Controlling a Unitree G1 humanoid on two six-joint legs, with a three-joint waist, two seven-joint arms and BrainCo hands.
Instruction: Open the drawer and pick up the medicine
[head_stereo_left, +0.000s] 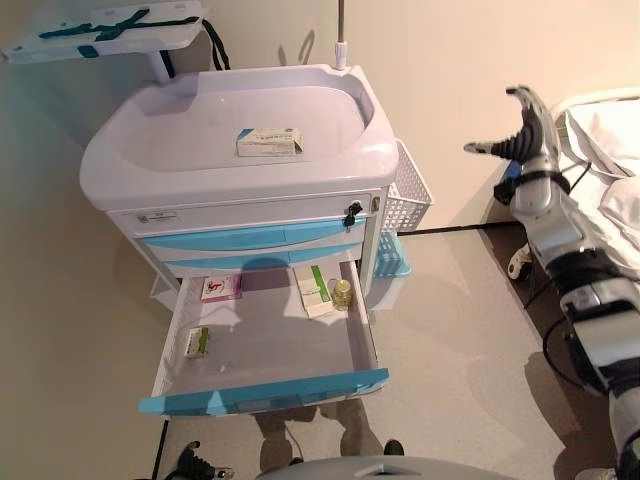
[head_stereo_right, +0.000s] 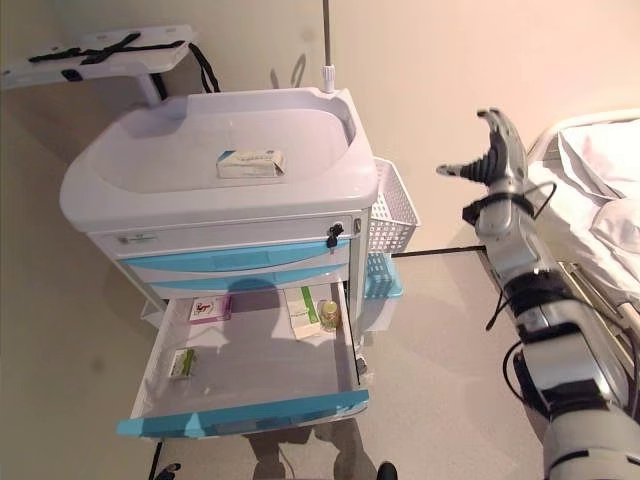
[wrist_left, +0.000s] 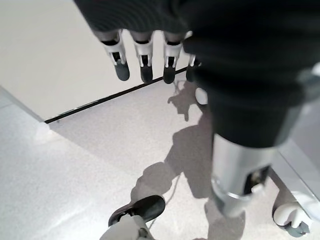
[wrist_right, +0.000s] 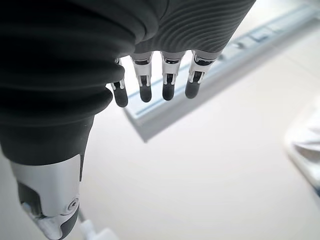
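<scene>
While raised well right of the cart, right robot hand (head_stereo_right: 497, 148): fingers straight, empty, beside a bed (head_stereo_right: 600, 160). Left robot hand (wrist_left: 145, 60): fingers relaxed, empty, low above the floor. Cart (head_stereo_left: 240, 150): bottom drawer (head_stereo_left: 270, 390) pulled open, holding a small bottle (head_stereo_left: 343, 293), a green-striped box (head_stereo_left: 315, 290), a pink packet (head_stereo_left: 220, 288), a small green box (head_stereo_left: 197, 342). Cart worktop: one medicine box (head_stereo_left: 269, 142).

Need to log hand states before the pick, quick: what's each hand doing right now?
Left hand: open, holding nothing, hanging over the floor.
Right hand: open, holding nothing, raised right of the cart.
</scene>
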